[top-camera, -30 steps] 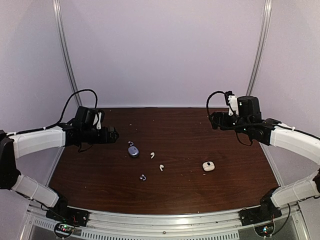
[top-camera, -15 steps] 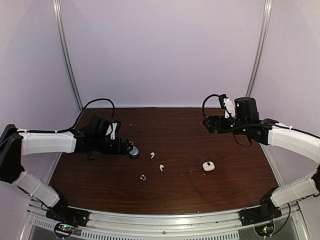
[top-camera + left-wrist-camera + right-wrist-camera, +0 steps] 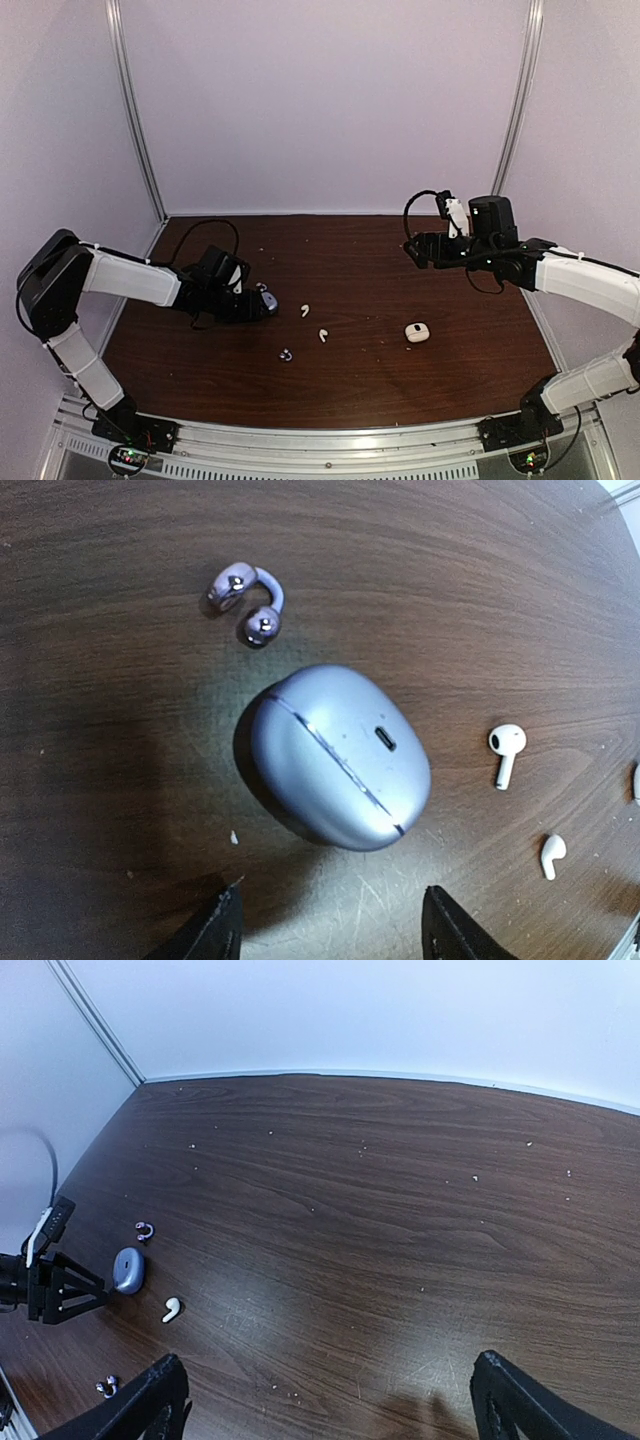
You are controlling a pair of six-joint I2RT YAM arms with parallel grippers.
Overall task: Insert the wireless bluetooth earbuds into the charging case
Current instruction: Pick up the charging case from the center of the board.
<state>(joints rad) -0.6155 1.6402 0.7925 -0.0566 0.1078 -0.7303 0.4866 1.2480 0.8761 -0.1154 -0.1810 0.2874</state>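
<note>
Tabletop [image 3: 400, 380] of dark wood is filling the floor of a white-walled booth, with two white-and-black robot arms reaching in over it from either side. The left arm [image 3: 125, 278] is stretching low across the left part of the table. Its left gripper [image 3: 335, 935] is hanging just short of a bluish-purple charging case [image 3: 340, 755], claw parted and grasping nothing, both black fingertips [image 3: 225, 930] showing on the near side of the case. The right arm [image 3: 580, 280] is holding the right gripper [image 3: 415, 250] high over the far right of the table, well apart from everything, claw spread wide and empty.

The purple case is lying on its side with its lid shut and its charging port facing up. A smaller white case [image 3: 417, 332] is sitting well to the right; whether it is open cannot be told.

The earbuds are all lying loose on the wood, outside both cases. A clip-shaped purple earbud [image 3: 245, 602] is resting just beyond the purple case, on the side away from the claw. A white stemmed earbud [image 3: 505, 748] and a second white earbud [image 3: 551, 852] are lying between the two cases. Another purple earbud [image 3: 286, 354] is lying nearer the front edge. Pale specks [image 3: 270, 1132] are dotting the far boards.
</note>
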